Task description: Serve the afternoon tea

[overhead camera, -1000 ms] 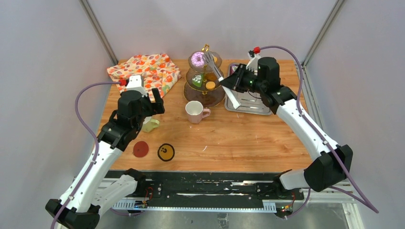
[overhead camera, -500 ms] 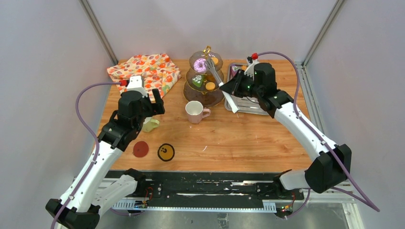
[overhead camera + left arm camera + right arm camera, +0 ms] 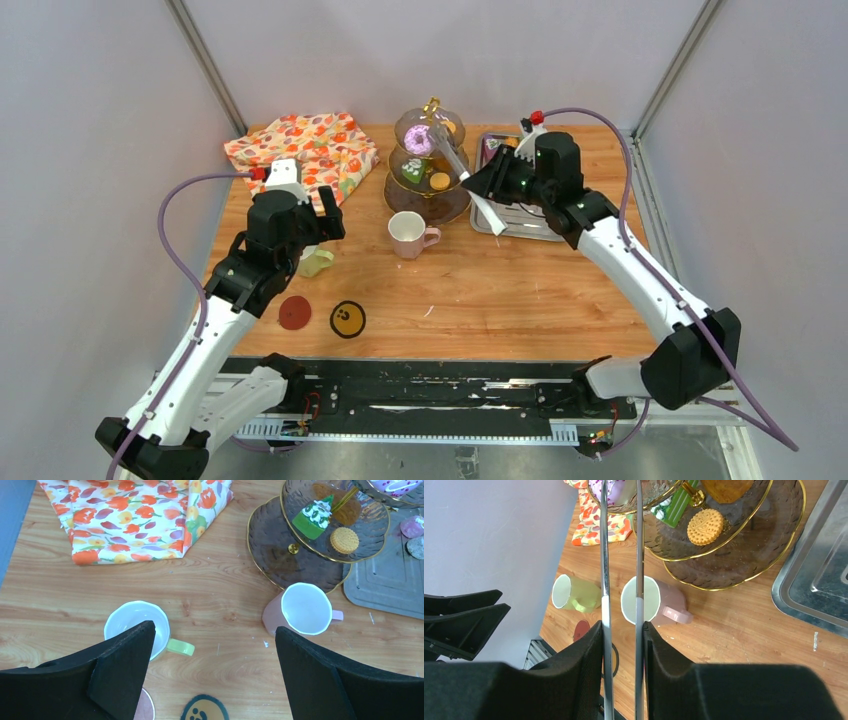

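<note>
The brown-glass three-tier stand (image 3: 428,190) stands at the back centre. A purple doughnut (image 3: 418,138) lies on its top tier. A green cake (image 3: 312,519) and an orange biscuit (image 3: 344,540) lie on the middle tier. My right gripper (image 3: 487,182) is shut on the metal tongs (image 3: 639,555), whose tips reach the doughnut (image 3: 613,490). The tips are cut off, so I cannot tell if they pinch it. The pink mug (image 3: 407,233) stands in front of the stand. My left gripper (image 3: 215,640) is open and empty, above the table between the yellow-green mug (image 3: 134,625) and the pink mug (image 3: 302,609).
A steel tray (image 3: 525,212) with a few more pastries lies right of the stand. A flowered cloth (image 3: 305,148) lies at the back left. A red coaster (image 3: 294,312) and a black-and-yellow coaster (image 3: 347,319) lie near the front left.
My right gripper has shifted slightly nearer with the tongs, and the doughnut has moved a little with the tong tips on the top tier. The left arm has not moved.
</note>
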